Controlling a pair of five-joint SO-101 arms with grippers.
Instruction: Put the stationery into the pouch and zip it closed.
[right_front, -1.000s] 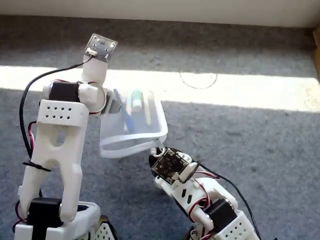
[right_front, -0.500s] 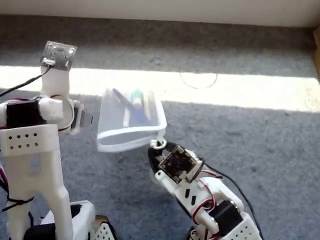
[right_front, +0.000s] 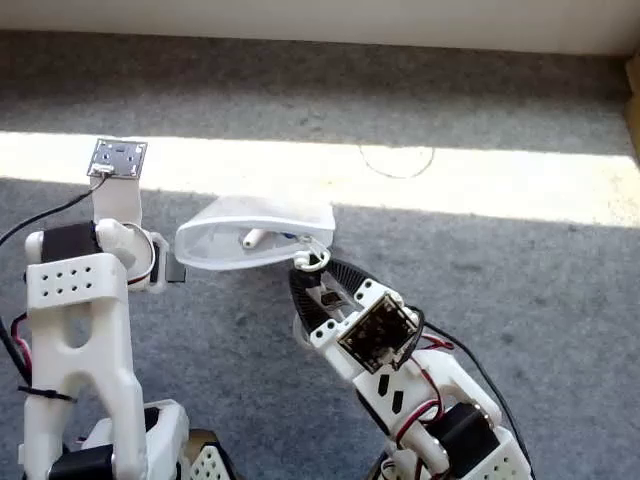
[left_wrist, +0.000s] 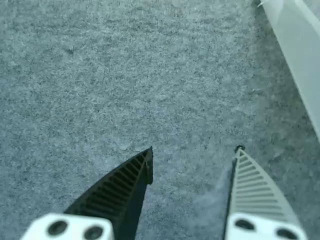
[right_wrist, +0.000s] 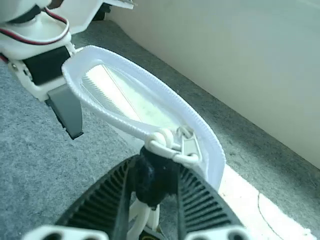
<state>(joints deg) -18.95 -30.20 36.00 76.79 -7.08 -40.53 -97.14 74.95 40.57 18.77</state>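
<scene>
- I'm seeing the pouch (right_front: 255, 245) held up over the grey, carpet-like counter (right_front: 500, 300) between the two arms, at the near edge of a sunlit band (right_front: 480, 185).
- Its mouth is gaping open in a wide oval, so the zip is not yet drawn across.
- Through that mouth I'm making out the stationery (right_front: 252, 238): the pale end of one pen-like piece and a hint of blue beside it. The rest is too hidden for me to name.
- The right gripper (right_wrist: 156, 170) is clamping down on the zip pull (right_wrist: 172, 142) at the pouch's right-hand corner. Its ribbed fingers are pressing together on a dark tab, with the white ring and slider sitting just past their tips.
- The right arm is reaching in from the lower right of the high view, with its gripper touching the pouch only at that corner.
- The left gripper (left_wrist: 192, 150) is hanging wide open with nothing between its fingers, pointing down at bare counter.
- It is sitting just beside the pouch's left end. From its own wrist camera I'm catching only a white edge of the pouch off to one side, and I cannot tell whether a finger is touching it.
- A thin loop of thread or wire (right_front: 397, 160) is lying in the sunlit band, well apart from the pouch.
</scene>
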